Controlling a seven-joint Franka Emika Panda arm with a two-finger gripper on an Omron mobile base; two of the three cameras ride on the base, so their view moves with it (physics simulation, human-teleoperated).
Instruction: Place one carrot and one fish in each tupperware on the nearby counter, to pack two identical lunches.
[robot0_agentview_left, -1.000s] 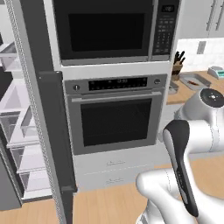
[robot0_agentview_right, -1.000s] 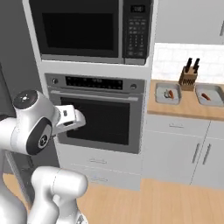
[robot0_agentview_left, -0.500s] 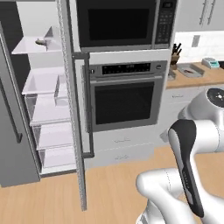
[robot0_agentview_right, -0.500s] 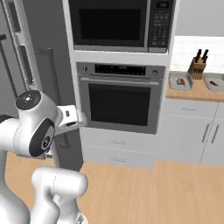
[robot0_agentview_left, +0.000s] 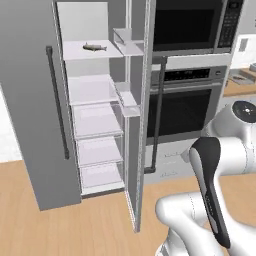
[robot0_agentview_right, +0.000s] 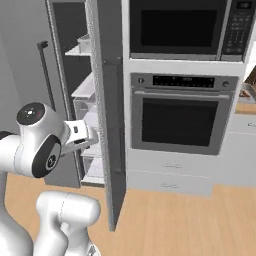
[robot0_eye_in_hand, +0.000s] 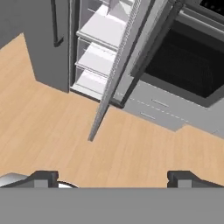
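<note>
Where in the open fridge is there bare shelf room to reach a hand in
The fridge shelf below the fish looks bare, between the left wall and the door bins. The drawers beneath look empty too. The top shelf has free room either side of the fish. The open door crowds the right side.

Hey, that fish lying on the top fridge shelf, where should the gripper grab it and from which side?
Probably across the middle of the fish, its thickest part, coming in from the open front of the fridge. It lies flat along the shelf, so open jaws set across its narrow width should span it. The open gripper points at the floor.
</note>
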